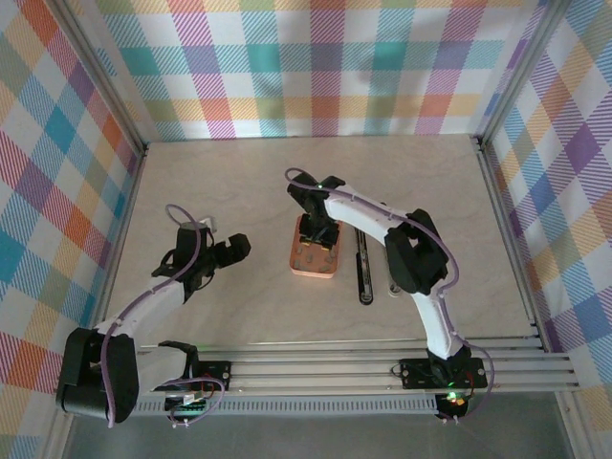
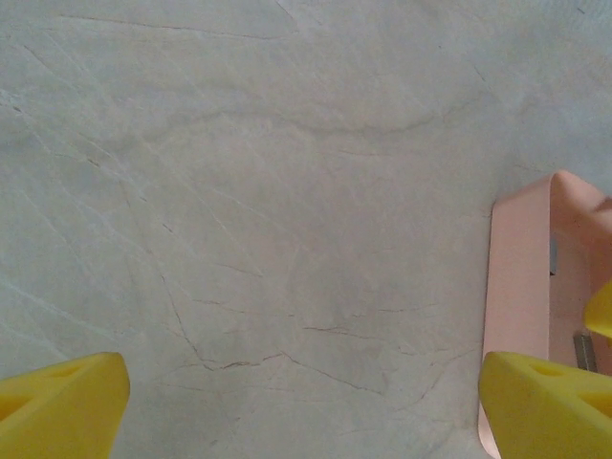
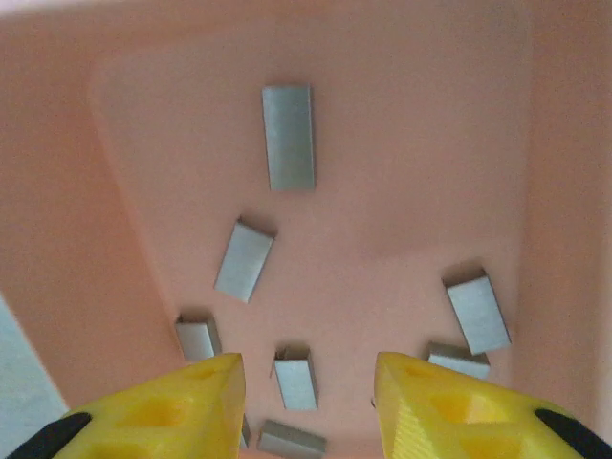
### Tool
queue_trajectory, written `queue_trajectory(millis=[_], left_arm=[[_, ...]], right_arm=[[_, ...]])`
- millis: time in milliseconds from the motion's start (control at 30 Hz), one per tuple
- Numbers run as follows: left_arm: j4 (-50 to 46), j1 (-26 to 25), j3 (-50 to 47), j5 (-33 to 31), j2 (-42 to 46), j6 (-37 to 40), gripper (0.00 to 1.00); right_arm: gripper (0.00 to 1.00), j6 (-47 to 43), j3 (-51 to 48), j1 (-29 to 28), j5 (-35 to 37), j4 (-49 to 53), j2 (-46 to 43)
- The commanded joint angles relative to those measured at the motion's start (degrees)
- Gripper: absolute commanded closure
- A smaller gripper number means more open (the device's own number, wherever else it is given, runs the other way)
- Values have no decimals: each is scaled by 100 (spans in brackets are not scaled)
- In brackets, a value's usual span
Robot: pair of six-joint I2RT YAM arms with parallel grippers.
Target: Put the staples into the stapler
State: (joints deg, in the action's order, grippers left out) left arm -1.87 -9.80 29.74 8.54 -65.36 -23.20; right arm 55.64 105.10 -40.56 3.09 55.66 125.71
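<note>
The staples [image 3: 288, 137] are seen lying loose on the floor of the salmon-orange tray [image 3: 459, 115], scattered as several short grey strips at differing angles. None is lifted. The right pincer [image 3: 308, 378] is held directly over them. Its yellow fingers [image 3: 172, 411] are parted, nothing is pinched, and one strip is framed in the gap between them.

Just to the right of the tray, a long dark narrow thing taken to be the stapler [image 1: 365, 271] is laid flat on the desk [image 1: 229, 191]. Whether its channel is opened cannot be told. The left pincer [image 2: 304, 406] is spread wide and empty above bare desk, near the tray's left side.

The task is therefore judged to be at its start. No strip is picked and none is loaded, so the picking, carrying, inserting and closing are all left to be done.

No brand, label or writing can be made out anywhere.
</note>
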Motion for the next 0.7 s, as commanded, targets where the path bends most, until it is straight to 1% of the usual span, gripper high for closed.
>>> queue_trajectory(millis=[0,233,667], left_arm=[[-64,83,155,87,-60,74,6],[-78,83,248,87,-216,71,6],[-88,83,445,124,-383,140,6]], right_arm=[[60,256,290,61,-234,-80,196],[61,237,607,77,-377,-33,531],[64,171,836,109,-450,14,811]])
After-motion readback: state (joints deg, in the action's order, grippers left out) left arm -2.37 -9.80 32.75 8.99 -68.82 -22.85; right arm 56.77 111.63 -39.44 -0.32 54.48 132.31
